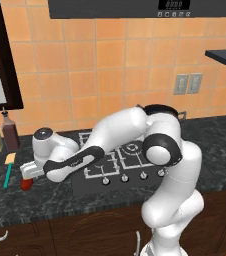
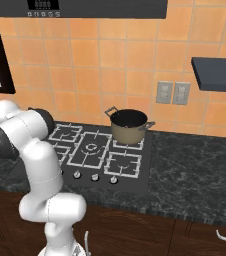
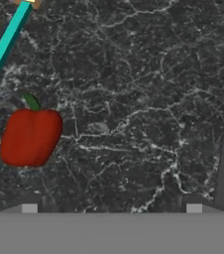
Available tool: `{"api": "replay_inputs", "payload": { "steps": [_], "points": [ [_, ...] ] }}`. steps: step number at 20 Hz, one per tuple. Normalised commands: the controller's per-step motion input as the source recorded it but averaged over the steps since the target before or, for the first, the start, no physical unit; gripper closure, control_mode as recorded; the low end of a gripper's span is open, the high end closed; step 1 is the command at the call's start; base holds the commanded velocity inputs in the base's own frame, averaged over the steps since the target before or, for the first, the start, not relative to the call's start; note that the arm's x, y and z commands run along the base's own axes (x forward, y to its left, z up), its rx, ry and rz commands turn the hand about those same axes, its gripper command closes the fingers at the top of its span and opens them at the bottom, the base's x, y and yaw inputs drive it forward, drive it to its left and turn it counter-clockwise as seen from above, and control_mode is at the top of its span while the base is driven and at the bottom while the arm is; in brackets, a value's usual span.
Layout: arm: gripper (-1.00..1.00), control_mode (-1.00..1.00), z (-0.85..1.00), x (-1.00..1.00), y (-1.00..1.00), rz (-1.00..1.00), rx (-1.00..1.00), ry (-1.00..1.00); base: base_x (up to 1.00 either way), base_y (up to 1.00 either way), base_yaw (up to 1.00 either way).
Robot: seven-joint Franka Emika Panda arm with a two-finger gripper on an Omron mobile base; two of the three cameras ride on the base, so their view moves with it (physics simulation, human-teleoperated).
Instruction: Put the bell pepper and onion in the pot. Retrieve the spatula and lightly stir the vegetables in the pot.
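Tool point(image 1: 29, 172) position: low over the dark marbled stone surface point(image 1: 55, 200), to the left of the black stovetop point(image 1: 120, 165), with its jaws spread wide apart and nothing between them. You see this best in the hand view, where the two dark fingertips point(image 3: 29, 208) stand far apart at the bottom edge with bare surface between them.

Locate the small glossy red rounded bell pepper point(image 3: 30, 137) on the surface just beside the tool, off to one side of the jaw line and not yet centred. The slim spatula point(image 1: 8, 172) with the long teal-green handle and flat cream-yellow blade lies on the surface near the pepper, apart from it and untouched.

Note the squat round tan-grey metal pot point(image 2: 128, 126) with the dark rim and loop handles. It stands on the far right burner, well apart from the tool. Only a dark interior shows inside it in the right base view; the onion is possibly there, but you cannot confirm it at this size.

Status, as a judgement: the pepper transfer is at the approach stage. Remaining steps: centre and grasp the pepper, carry it to the pot, then fetch the spatula and stir.
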Motion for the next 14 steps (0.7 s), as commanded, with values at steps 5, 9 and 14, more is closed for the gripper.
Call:
{"api": "replay_inputs", "payload": {
  "steps": [5,9,14],
  "points": [
    [-1.00,-1.00,0.00,0.00,0.48,0.00,0.09,0.01,0.00,0.00,0.00],
    [-1.00,-1.00,-0.03,0.00,0.43,-0.06,0.09,0.00,0.00,0.00,0.00],
    [-1.00,-1.00,-0.13,0.00,0.25,-0.17,0.03,0.00,0.00,0.00,0.00]
  ]
}}
